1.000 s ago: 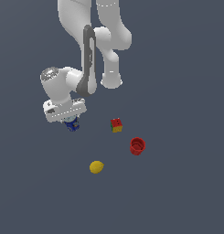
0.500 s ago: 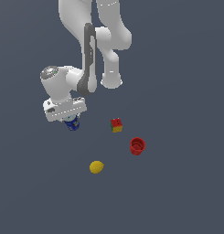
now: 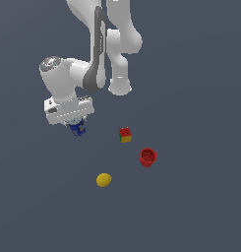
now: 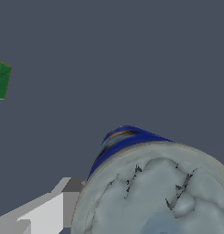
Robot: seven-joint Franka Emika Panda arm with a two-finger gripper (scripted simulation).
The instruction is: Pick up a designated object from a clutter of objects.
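Exterior view: the blue can (image 3: 78,129) was seen just under the white gripper (image 3: 75,126), at the exterior view's left of the other things on the dark worktop (image 3: 191,206). Only part of it was shown below the hand. The red cup (image 3: 148,157) was seen lying open, and nothing could be made out inside it. The red-yellow cube (image 3: 125,134) was placed near the cup, between it and the can, and the yellow lemon (image 3: 104,180) was set apart, nearer the camera. None of these three was touched by the arm.

From the wrist view, the can's silvery-grey lid (image 4: 163,192) was seen very close, with a blue wall edge above it and one white finger (image 4: 40,215) just beside it. A green face of the cube (image 4: 1,78) was caught at the edge. The fingers were clamped on the can.

Against the earlier frames, the gripper and can were found slightly higher; the cube, cup and lemon were unmoved.
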